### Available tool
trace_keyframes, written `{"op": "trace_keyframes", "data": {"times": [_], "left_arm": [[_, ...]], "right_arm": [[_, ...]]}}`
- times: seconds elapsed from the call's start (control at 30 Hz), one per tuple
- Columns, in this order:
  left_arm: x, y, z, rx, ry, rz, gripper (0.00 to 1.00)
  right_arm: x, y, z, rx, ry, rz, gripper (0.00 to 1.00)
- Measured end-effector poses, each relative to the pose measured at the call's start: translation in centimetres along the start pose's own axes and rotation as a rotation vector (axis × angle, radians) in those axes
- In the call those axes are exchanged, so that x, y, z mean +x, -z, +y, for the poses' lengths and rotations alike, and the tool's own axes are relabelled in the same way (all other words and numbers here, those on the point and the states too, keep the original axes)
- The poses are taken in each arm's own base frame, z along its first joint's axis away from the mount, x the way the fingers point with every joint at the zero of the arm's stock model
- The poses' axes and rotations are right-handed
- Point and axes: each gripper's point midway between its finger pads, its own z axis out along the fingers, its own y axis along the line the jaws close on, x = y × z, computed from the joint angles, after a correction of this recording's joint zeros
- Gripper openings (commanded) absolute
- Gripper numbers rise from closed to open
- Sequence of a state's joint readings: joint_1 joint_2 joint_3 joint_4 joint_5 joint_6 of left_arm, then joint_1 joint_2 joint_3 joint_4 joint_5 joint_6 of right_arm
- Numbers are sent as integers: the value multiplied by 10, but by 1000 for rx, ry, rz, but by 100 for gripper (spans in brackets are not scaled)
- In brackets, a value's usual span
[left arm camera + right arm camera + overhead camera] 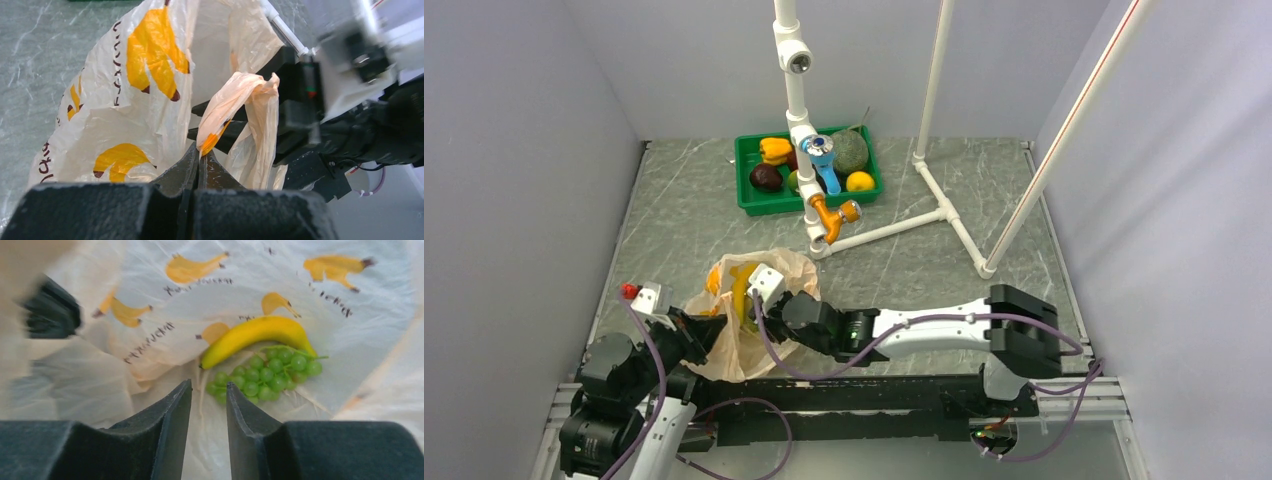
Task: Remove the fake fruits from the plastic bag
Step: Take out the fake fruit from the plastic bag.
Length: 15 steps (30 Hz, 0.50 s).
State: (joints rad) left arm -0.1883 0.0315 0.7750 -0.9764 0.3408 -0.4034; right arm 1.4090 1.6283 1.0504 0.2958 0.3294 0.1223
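Observation:
The plastic bag [794, 268] lies crumpled on the table in front of the arm bases, peach-beige with yellow banana prints [150, 55]. My left gripper [200, 152] is shut on a twisted handle loop [240, 95] and holds that edge up. My right gripper [209, 385] reaches into the bag's mouth, its jaws a little apart with nothing between them. Just beyond its fingertips, on the bag's floor, lie a green grape bunch [270, 372] and a yellow banana [255, 335]. In the top view the banana [740, 290] shows through the opening.
A green tray [754, 200] at the back holds a maroon fruit [765, 177], a netted melon [851, 152], a yellow-orange pepper [775, 150] and a yellow round fruit [860, 181]. A white pipe frame [799, 110] stands beside it. Walls close in both sides.

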Motion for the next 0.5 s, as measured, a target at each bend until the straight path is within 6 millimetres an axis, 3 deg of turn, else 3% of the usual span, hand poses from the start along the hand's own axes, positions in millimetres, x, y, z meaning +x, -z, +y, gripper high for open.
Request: {"op": "trace_keyframes", "data": {"times": [0.13,0.33,0.4,0.5], "left_arm": [[6,-5,8,-33,38,13,0],[9,-8,11,-56,66,42,0],[11,-9,12,-61,71,56,0],[14,-9,14,-70,71,77,0]], "right_arm": [[35,-12,-3,9,23,65,31],[117,19,20,-83,69,190,32],[131,26,24,-97,67,221,32],[134,27,23,-88,45,229,36]]}}
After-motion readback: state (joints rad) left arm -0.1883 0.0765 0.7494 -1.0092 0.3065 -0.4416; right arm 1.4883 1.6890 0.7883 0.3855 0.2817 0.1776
